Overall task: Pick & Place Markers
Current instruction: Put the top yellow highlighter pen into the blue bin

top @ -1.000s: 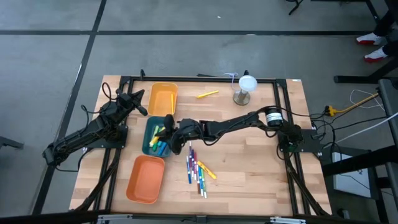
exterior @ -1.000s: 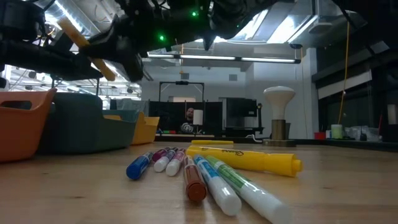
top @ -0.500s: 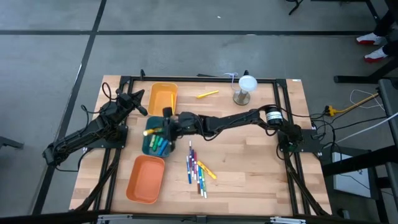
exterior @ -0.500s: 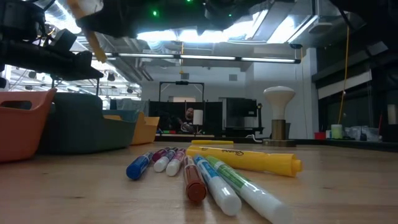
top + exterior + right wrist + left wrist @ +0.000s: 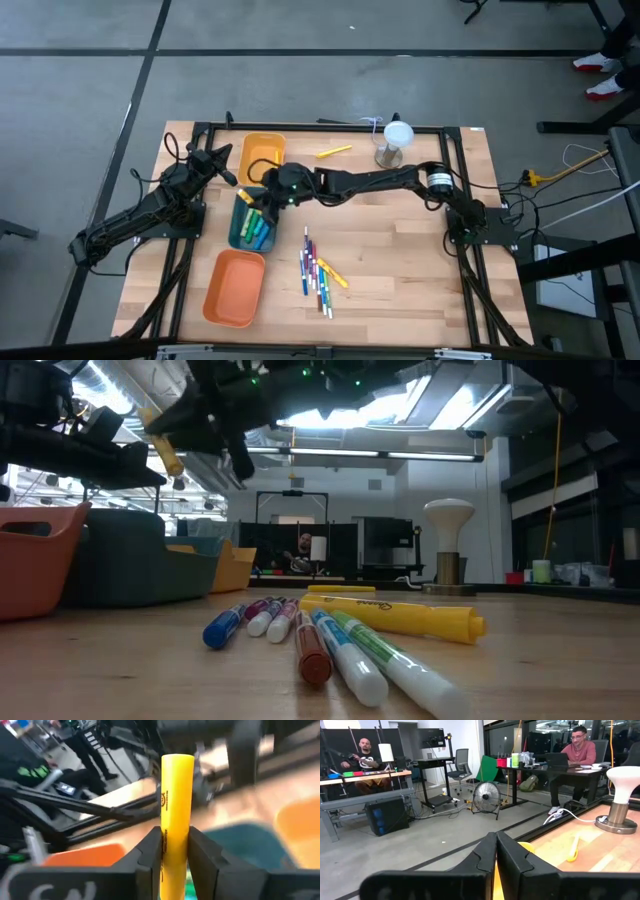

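Hidden parts: the lower end of the yellow cylindrical marker is covered by the right claw; the background of the right wrist view is smeared.
Cut off: only part of the orange tray is seen in the low view.
Held marker: plain yellow barrel, flat top end, small printed mark near the grip; it stands upright between the fingers.
Other markers: a mixed-colour group lies on the wooden worktop near its middle; several yellow and green ones lie inside the teal plastic tray; one yellow marker lies apart near the white lamp.
Right claw: clamped on the yellow marker, raised over the teal tray's far end beside the yellow-orange tray.
Left claw: fingers pressed together, nothing held, parked at the worktop's left edge.
Third tray: orange tray at the near left.
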### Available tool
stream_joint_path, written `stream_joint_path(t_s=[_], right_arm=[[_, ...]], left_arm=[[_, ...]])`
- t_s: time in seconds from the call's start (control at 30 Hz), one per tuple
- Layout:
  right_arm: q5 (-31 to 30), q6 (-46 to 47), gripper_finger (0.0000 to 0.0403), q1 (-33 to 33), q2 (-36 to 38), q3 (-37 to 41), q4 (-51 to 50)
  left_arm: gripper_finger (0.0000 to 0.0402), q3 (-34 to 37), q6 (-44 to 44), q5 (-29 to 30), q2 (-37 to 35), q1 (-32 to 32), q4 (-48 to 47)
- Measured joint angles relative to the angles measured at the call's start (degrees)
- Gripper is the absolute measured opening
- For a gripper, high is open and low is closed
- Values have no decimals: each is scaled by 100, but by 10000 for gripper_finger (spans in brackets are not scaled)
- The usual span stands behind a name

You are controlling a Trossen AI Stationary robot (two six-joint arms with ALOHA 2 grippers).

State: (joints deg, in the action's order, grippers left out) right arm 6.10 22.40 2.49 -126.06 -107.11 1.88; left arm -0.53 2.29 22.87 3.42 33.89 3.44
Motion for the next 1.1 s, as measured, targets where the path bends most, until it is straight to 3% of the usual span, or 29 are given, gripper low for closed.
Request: stream_joint_path(t_s=[0.23, 0.4, 0.8, 1.1], right_arm=[[-80, 1175, 80, 111, 0, 0, 17], [-760, 1344, 80, 97, 0, 0, 110], [-758, 1316, 82, 5, -202, 46, 183], [-296, 1472, 156, -12, -332, 55, 183]], left_arm=[[8, 1, 1, 0, 0, 1, 1], [10, 1, 1, 0, 0, 1, 0], [10, 1, 1, 0, 0, 1, 0], [6, 0, 1, 0, 0, 0, 0]])
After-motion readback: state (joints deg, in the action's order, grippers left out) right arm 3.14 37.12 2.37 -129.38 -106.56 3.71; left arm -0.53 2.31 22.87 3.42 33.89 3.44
